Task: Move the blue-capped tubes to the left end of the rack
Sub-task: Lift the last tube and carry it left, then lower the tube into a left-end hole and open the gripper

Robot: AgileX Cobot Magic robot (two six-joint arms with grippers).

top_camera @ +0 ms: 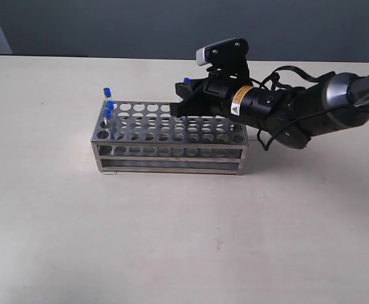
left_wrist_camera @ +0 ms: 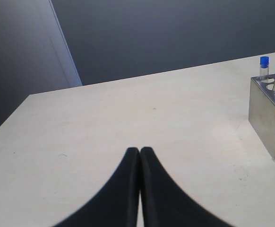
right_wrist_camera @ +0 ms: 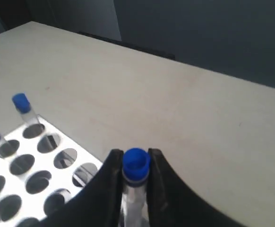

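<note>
Pale table (top_camera: 184, 253), dark grey wall (top_camera: 140, 25) behind. Rack (top_camera: 172, 134) sits a bit toward 10 o'clock from table centre, long side running 9 to 3. Three tubes (top_camera: 110, 105) stand upright in holes at its 9 o'clock end, blue caps clear of the top plate, lined up one behind another toward 12.

R arm (top_camera: 311, 111) comes in from 3 o'clock, low over the rack's far edge. R gripper (right_wrist_camera: 135, 154) is closed onto the 4th tube (right_wrist_camera: 136, 163): both black fingers (right_wrist_camera: 110, 184) press the clear body just under the blue cap, w/ the cap poking out above the tips. That tube is upright, over the back row approx mid-rack, well apart from the other three. Can't tell if its base is in a hole or lifted clear.

L gripper (left_wrist_camera: 140, 151) hovers over bare table off the rack's 9 o'clock end, fingers pressed tight together, nothing between them.
</note>
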